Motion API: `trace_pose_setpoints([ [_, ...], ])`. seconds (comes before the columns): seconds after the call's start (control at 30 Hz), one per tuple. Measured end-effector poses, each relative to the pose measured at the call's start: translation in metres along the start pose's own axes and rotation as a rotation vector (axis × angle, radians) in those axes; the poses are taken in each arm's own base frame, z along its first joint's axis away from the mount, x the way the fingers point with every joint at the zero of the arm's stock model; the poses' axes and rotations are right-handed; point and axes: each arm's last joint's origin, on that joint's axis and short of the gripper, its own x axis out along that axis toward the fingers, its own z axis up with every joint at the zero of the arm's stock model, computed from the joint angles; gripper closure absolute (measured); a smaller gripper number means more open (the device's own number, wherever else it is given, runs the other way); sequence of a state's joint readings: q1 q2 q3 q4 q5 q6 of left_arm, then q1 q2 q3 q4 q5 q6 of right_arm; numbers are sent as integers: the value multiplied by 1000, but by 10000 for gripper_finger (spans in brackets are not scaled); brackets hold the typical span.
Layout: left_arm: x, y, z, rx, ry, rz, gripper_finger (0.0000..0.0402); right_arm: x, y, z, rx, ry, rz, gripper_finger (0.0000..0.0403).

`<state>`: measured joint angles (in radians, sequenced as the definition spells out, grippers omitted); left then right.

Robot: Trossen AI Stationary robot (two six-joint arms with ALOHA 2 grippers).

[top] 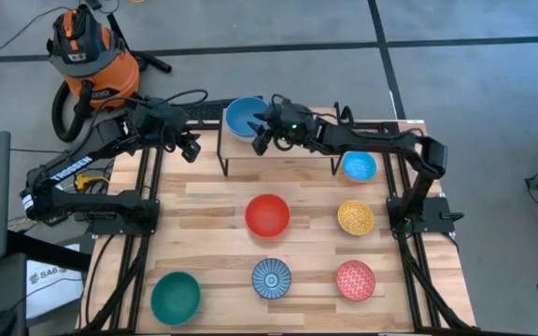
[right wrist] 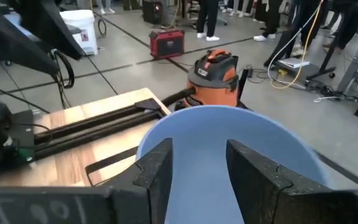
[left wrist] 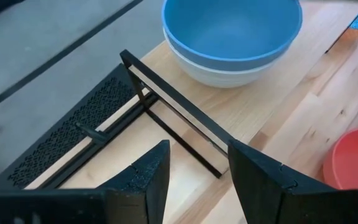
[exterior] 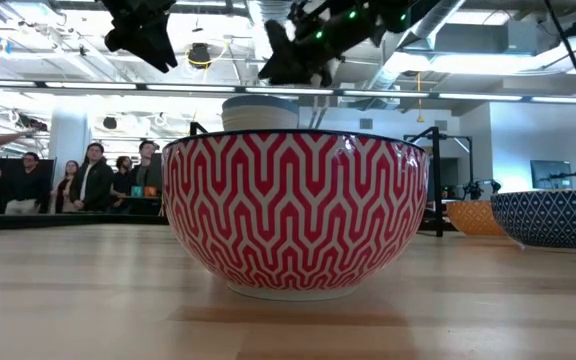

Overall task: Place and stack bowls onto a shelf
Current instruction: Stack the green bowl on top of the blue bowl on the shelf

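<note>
A blue bowl [top: 242, 116] sits nested in a white bowl [left wrist: 216, 71] on the left end of the shelf [top: 250, 155], a light plank on black legs at the table's far edge. My right gripper [top: 263, 133] is open. It hovers just above the stack's right side, and the blue bowl [right wrist: 229, 146] shows between its fingers. In the low view the right gripper [exterior: 290, 62] stands clear above the stack [exterior: 259, 112]. My left gripper [left wrist: 197, 180] is open and hangs above the table just left of the shelf's left legs [left wrist: 166, 102].
On the tabletop stand a blue bowl [top: 359, 166], a red bowl [top: 267, 215], a yellow bowl [top: 355, 217], a blue radial bowl [top: 271, 277], a pink-red bowl [top: 355, 280] and a teal bowl [top: 176, 295]. An orange vacuum [top: 87, 51] stands off the table. Several people [exterior: 88, 178] stand far behind.
</note>
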<state>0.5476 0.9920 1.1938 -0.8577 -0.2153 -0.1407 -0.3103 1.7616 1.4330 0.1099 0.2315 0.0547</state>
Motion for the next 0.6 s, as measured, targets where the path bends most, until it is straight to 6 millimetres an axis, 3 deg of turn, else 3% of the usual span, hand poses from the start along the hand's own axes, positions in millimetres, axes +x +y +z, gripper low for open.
trace_pose_setpoints([
  [0.33, 4, -10, -3, -62, 10, -31, 253, -63, -15, 31, 45, 140, 74, 227],
  [0.6, 10, -46, -25, -208, 42, -82, 253, -115, 3, 28, -39, 352, 167, 227],
])
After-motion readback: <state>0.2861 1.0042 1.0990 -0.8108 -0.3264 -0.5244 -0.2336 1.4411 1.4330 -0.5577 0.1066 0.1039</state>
